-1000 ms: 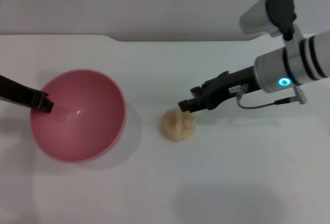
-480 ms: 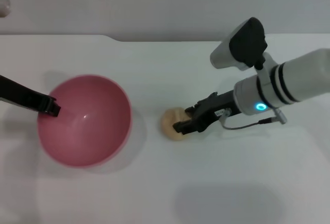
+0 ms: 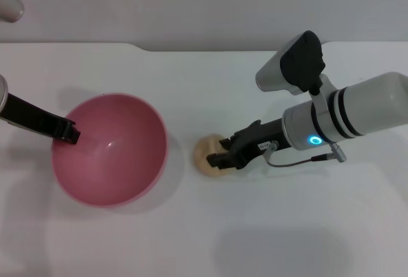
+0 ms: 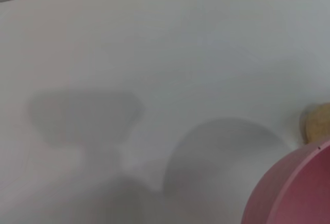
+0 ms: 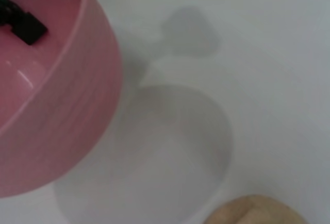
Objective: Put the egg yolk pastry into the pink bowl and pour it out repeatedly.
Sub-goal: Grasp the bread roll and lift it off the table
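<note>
One small, round, pale tan egg yolk pastry (image 3: 207, 156) is lying on the white tabletop (image 3: 210, 86), just beside the round, deep, smooth pink plastic bowl (image 3: 109, 150) on the side facing the robot's right arm, with a narrow strip of bare table showing between the two. The right gripper (image 3: 217, 159) is reaching in low from the side of the pastry away from the bowl, its black fingers (image 3: 231, 153) pressing against the pastry's edge; whether they are clamping it or merely touching it cannot be told. In the right wrist view the pastry (image 5: 258, 211) is peeking in at the edge, with the bowl's pink outer wall (image 5: 67, 116) rising beyond it. The bowl is being held tilted above the table, its opening leaning toward the pastry, and the left gripper (image 3: 67, 132) is pinching the rim on the side farthest from the pastry, one dark finger showing inside the wall. The left wrist view is catching only a slice of the bowl (image 4: 294, 193) and a sliver of the pastry (image 4: 317, 123).
</note>
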Controlling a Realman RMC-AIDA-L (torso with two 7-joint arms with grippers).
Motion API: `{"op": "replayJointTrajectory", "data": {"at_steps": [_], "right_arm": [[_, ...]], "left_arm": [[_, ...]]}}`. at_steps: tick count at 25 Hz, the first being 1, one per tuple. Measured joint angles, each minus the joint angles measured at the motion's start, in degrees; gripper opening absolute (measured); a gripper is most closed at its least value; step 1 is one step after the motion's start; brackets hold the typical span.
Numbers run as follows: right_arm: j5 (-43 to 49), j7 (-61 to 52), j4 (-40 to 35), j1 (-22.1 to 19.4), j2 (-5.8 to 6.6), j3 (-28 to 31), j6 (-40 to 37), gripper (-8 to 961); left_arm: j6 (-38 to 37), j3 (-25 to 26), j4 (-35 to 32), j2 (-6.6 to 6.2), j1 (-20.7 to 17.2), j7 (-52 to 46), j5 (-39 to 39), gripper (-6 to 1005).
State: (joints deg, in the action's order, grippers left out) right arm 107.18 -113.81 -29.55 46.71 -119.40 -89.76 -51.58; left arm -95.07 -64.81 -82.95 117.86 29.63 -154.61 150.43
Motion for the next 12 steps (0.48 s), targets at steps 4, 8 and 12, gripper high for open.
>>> {"op": "replayJointTrajectory", "data": {"at_steps": [4,8,12], "right_arm": [[-0.03,-0.01,0.27,-0.03,0.12,0.01,-0.02,397],[-0.04,-0.13,-0.54,-0.92,0.41,1.18,-0.66,375],[0.01,-0.22,-3.89,-3.34,0.89,5.23,-3.29,361]], "left_arm": [[0.00,0.00,0.00,0.00,-0.10,0.00,0.00,-1],[0.01,0.03,0.35,0.00,0.09,0.09,0.00,-1],[0.53,0.04,1.16,0.00,0.60,0.23,0.02,-2]]}}
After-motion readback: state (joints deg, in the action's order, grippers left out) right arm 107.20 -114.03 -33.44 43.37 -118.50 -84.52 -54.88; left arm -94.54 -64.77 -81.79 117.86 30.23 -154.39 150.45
